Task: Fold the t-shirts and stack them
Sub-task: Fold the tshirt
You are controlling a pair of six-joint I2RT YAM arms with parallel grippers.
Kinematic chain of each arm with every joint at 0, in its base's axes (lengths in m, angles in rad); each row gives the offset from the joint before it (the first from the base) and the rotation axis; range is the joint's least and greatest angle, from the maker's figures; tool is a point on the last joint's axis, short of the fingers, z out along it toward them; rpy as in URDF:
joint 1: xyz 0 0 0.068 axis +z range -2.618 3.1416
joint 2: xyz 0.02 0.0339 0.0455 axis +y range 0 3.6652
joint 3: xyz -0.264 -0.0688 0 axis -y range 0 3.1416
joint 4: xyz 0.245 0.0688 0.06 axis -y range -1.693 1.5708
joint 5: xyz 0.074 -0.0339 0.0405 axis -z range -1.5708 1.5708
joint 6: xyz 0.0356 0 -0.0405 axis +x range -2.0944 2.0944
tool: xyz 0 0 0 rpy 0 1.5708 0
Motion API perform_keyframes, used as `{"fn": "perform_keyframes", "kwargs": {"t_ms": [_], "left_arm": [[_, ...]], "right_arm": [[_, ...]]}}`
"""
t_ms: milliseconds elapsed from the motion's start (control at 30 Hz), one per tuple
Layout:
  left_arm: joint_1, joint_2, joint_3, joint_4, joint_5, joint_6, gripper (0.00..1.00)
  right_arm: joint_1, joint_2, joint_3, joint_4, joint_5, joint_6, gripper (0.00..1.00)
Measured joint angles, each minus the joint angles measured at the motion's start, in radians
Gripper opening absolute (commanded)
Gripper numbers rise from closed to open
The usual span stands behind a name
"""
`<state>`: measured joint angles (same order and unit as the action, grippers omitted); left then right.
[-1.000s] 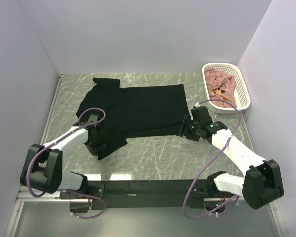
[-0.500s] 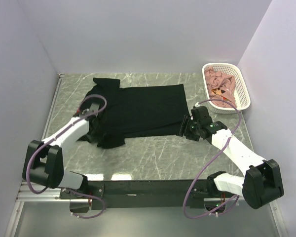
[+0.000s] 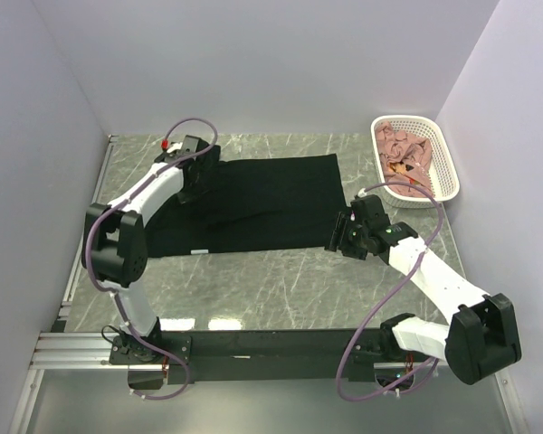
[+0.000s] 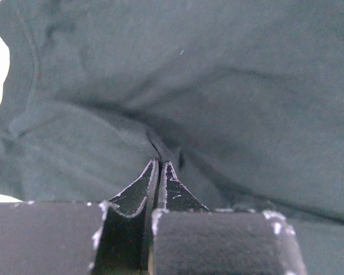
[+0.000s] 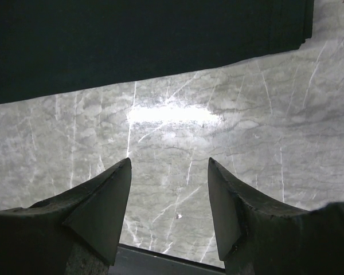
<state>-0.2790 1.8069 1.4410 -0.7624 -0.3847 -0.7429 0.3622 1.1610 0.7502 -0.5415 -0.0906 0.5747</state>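
Though mostly flat on table (image 3: 281, 285), black t-shirt (image 3: 271, 199) with fold inside left gripper (image 4: 160, 165)

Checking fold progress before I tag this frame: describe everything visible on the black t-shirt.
The black t-shirt is plain, soft matte cloth, lying flat on the marbled table. Outline roughly rectangular, with creases and a lapped layer near the middle; small white mark at the near-left edge. The left gripper is shut on a raised fold of it. The right gripper, open, hovers over bare table beside its edge, not touching.
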Motion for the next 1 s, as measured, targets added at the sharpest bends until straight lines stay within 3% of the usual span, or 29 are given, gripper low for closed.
{"fn": "perform_keyframes", "kwargs": {"t_ms": [267, 400, 533, 600, 633, 733, 833, 1000], "left_arm": [[0.0, 0.058, 0.099, 0.019, -0.012, 0.048, 0.01], [0.0, 0.087, 0.13, 0.024, -0.025, 0.051, 0.06], [0.008, 0.132, 0.147, 0.027, -0.032, 0.047, 0.23], [0.016, 0.152, 0.147, 0.028, -0.031, 0.047, 0.4], [0.023, 0.158, 0.147, 0.029, -0.029, 0.044, 0.56], [0.054, 0.159, 0.147, 0.041, -0.023, 0.032, 0.79], [0.093, 0.145, 0.145, 0.044, -0.016, 0.025, 0.86], [0.191, -0.014, 0.023, 0.069, 0.029, 0.013, 0.83]], "right_arm": [[0.0, -0.017, -0.001, -0.002, 0.001, 0.0, 0.63], [0.0, -0.017, -0.005, -0.002, 0.002, 0.0, 0.63], [0.0, -0.017, -0.005, 0.0, 0.004, 0.0, 0.63], [0.0, -0.017, -0.005, 0.002, 0.008, 0.0, 0.63], [0.0, -0.016, -0.005, 0.003, 0.011, 0.0, 0.63], [0.0, -0.014, -0.005, 0.003, 0.024, 0.0, 0.63], [-0.009, -0.002, -0.002, 0.005, 0.039, 0.0, 0.64], [-0.077, 0.029, -0.001, 0.043, 0.023, 0.021, 0.67]]}}
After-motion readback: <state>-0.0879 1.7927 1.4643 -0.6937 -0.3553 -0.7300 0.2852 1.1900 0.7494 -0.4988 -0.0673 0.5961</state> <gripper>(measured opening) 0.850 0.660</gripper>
